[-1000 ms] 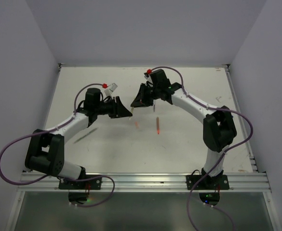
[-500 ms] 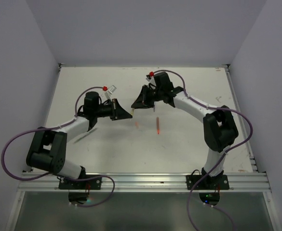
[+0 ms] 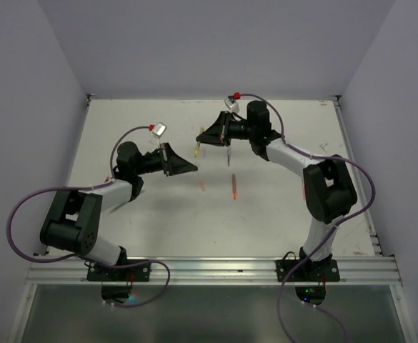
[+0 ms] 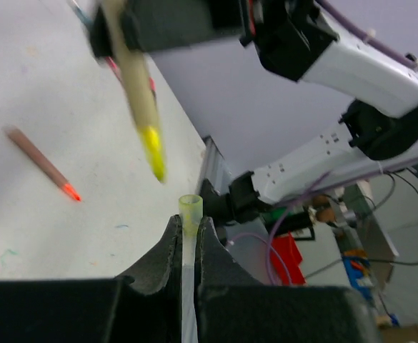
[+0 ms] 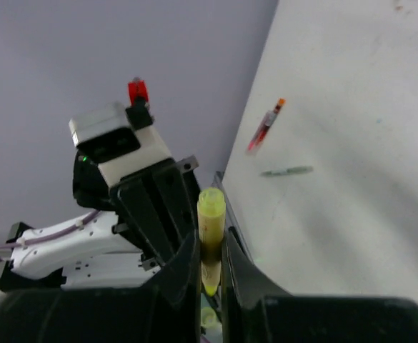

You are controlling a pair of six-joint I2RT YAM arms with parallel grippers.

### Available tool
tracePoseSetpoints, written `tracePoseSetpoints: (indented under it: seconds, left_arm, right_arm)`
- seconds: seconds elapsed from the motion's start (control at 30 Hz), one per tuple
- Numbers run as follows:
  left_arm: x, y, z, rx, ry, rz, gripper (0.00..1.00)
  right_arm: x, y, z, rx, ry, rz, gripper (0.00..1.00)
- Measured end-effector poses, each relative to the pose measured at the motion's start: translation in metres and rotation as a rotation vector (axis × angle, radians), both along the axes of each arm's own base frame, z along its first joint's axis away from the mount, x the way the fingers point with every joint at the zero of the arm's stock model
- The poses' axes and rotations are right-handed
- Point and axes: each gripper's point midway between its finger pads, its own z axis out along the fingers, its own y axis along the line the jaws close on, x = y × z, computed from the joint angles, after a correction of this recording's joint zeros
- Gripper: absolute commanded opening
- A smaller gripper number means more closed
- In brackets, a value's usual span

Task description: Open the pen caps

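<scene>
My right gripper [image 5: 210, 239] is shut on a yellow pen [image 5: 211, 211], held above the table at the middle back. The pen's bare yellow tip [image 4: 153, 153] points down toward my left gripper [image 4: 189, 221]. That gripper is shut on a small yellow-green pen cap [image 4: 190, 209], which stands free of the pen with a clear gap between them. From above, the left gripper [image 3: 193, 169] sits just below and left of the right gripper [image 3: 203, 137], with the yellow pen [image 3: 198, 148] between them.
On the white table [image 3: 137, 128] lie a red-orange pen [image 3: 234, 188], a faint pink piece [image 3: 203, 184] and a thin dark pen [image 3: 228, 158]. A brownish pen with an orange tip [image 4: 41, 163] lies below the grippers. Walls enclose the table on three sides.
The left gripper has shut on the cap and risen a little. The right gripper has moved back with the yellow pen, so cap and pen are apart.
</scene>
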Motion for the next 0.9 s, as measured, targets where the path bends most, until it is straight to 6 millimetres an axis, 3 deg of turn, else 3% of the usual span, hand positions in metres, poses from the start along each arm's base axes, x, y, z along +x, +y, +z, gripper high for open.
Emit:
tracePoseSetpoints:
  seconds: [0.17, 0.23, 0.33, 0.53, 0.77, 0.9]
  left_arm:
    - [-0.027, -0.008, -0.021, 0.079, 0.027, -0.130, 0.00]
    - [-0.023, -0.008, -0.032, 0.133, 0.037, -0.117, 0.00]
    - [-0.009, -0.003, -0.050, 0.233, 0.071, -0.039, 0.00]
    - [0.002, 0.019, -0.092, 0.438, 0.167, 0.113, 0.00]
    - [-0.001, 0.027, -0.140, 0.591, 0.268, 0.160, 0.00]
    - [-0.001, 0.027, -0.160, 0.645, 0.303, 0.172, 0.00]
  right_arm:
    - [0.052, -0.024, -0.011, -0.162, -0.050, -0.225, 0.00]
    - [0.068, -0.038, -0.018, -0.266, -0.067, -0.307, 0.00]
    - [0.072, -0.059, -0.031, -0.440, -0.043, -0.374, 0.00]
    - [0.050, -0.105, -0.048, -0.785, 0.016, -0.348, 0.00]
    - [-0.025, -0.153, -0.130, -1.042, 0.190, -0.207, 0.00]
    - [-0.038, -0.159, -0.144, -1.072, 0.219, -0.172, 0.00]
